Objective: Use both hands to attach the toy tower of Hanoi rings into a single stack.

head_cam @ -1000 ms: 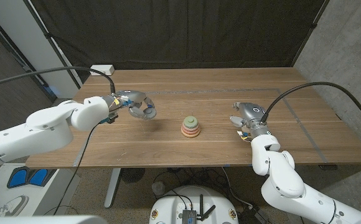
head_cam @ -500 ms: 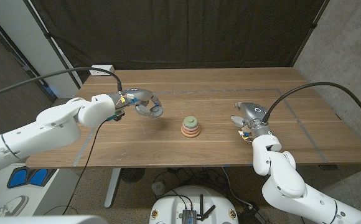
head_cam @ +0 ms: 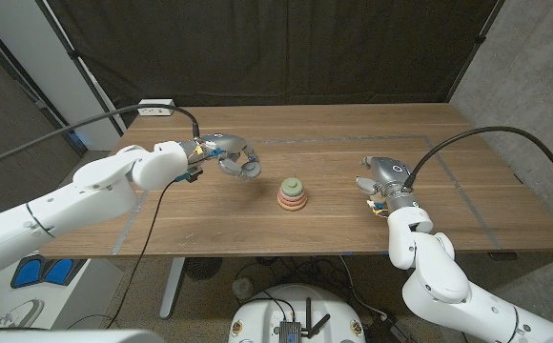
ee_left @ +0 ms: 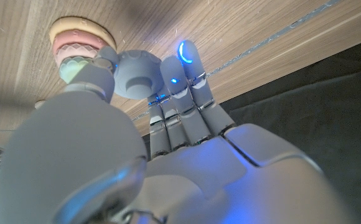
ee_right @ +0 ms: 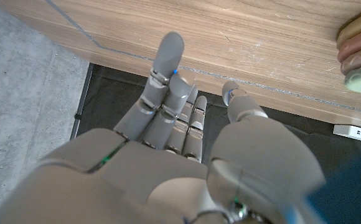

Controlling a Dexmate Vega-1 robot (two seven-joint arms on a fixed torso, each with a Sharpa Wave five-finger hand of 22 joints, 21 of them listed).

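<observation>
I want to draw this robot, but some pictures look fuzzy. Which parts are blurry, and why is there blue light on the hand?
In the left wrist view, the left hand is close to the camera and blurred, with blue glow on its fingers; the ring stack beyond is also soft. In the right wrist view, the right hand is fairly sharp. The head view is evenly lit and clear.

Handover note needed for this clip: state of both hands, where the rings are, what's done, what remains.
Left hand: above the wooden table, left of the stack, fingers curled round a small blue-grey ring.
Right hand: right of the stack, holds nothing, fingers apart.
Pastel toy ring stack: mid-table, tan, pink and green layers assembled.
Left to do: probably seat the held ring on top.
</observation>
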